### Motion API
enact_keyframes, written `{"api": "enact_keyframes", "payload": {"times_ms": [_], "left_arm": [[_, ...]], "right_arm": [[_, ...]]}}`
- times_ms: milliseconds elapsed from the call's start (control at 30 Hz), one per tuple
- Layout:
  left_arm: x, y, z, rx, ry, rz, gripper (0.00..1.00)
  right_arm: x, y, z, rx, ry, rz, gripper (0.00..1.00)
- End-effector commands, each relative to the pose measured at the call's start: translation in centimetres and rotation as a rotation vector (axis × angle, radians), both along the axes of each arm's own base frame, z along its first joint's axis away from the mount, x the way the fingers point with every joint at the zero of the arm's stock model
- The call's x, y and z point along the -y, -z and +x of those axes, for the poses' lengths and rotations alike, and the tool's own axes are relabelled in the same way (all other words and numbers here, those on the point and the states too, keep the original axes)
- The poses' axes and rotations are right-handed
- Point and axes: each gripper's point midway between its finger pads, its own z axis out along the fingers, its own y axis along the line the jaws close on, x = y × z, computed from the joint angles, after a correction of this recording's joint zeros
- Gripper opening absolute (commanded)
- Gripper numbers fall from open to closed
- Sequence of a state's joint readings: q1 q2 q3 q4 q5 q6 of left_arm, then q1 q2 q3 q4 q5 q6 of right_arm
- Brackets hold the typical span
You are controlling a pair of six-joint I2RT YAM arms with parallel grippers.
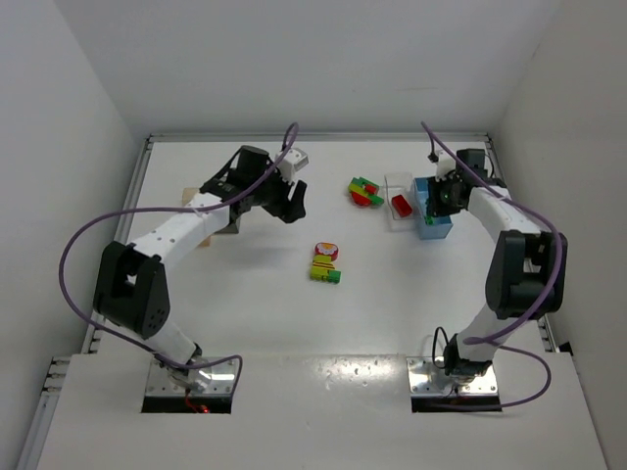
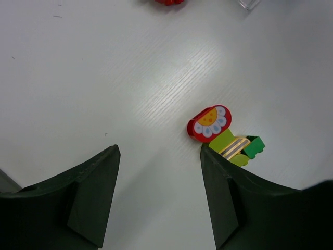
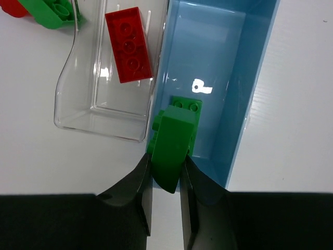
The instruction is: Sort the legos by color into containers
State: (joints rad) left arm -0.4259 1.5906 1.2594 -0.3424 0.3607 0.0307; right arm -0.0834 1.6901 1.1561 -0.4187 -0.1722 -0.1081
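Note:
My right gripper [image 3: 165, 159] is shut on a green lego [image 3: 174, 136] and holds it over the near end of the light blue container [image 3: 258, 78]. Beside it stands the clear container [image 3: 83, 112] with a red brick [image 3: 128, 45] inside. My left gripper [image 2: 159, 148] hangs open over bare table with nothing between its fingers. Just beyond its right finger lies a cluster: a red flower piece [image 2: 209, 123] stuck to lime, striped and green bricks [image 2: 254, 146]. From above that cluster [image 1: 325, 263] sits mid-table, and a red-and-green cluster [image 1: 365, 191] lies left of the clear container [image 1: 396, 182].
At the far left, a tan container [image 1: 193, 195] and a dark grey one [image 1: 231, 227] are mostly hidden behind the left arm. White walls close in the table at the back and sides. The light blue container [image 1: 437, 229] sits under the right wrist.

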Motion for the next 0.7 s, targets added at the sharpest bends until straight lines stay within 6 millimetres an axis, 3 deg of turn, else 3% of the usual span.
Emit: {"api": "enact_keyframes", "payload": {"times_ms": [0, 67, 133, 200, 233, 267, 400, 667], "left_arm": [[0.9, -1.6, 2.2, 0.069, -0.021, -0.020, 0.69], [1.7, -2.5, 2.8, 0.086, -0.017, -0.037, 0.72], [1.9, -1.8, 3.7, 0.072, -0.034, -0.030, 0.73], [3.0, -2.6, 4.6, 0.074, -0.040, -0.055, 0.75], [3.4, -1.7, 5.2, 0.043, -0.052, -0.059, 0.75], [3.9, -2.8, 6.1, 0.060, -0.059, -0.080, 0.75], [5.6, -3.4, 8.8, 0.052, -0.086, -0.141, 0.75], [10.9, -3.5, 13.1, 0.048, -0.202, -0.260, 0.75]], "right_arm": [[0.5, -2.2, 2.6, 0.085, 0.011, -0.020, 0.12], [0.5, -2.2, 3.1, 0.091, 0.013, -0.035, 0.24], [0.6, -1.5, 3.0, 0.072, 0.019, -0.042, 0.40], [0.8, -1.4, 3.0, 0.071, 0.025, -0.049, 0.46], [1.2, -1.4, 3.0, 0.071, 0.034, -0.050, 0.49], [1.2, -1.8, 3.3, 0.080, 0.034, -0.050, 0.51], [1.4, -1.8, 3.3, 0.080, 0.040, -0.058, 0.55], [-0.3, -6.6, 3.1, 0.173, 0.029, 0.006, 0.57]]}}
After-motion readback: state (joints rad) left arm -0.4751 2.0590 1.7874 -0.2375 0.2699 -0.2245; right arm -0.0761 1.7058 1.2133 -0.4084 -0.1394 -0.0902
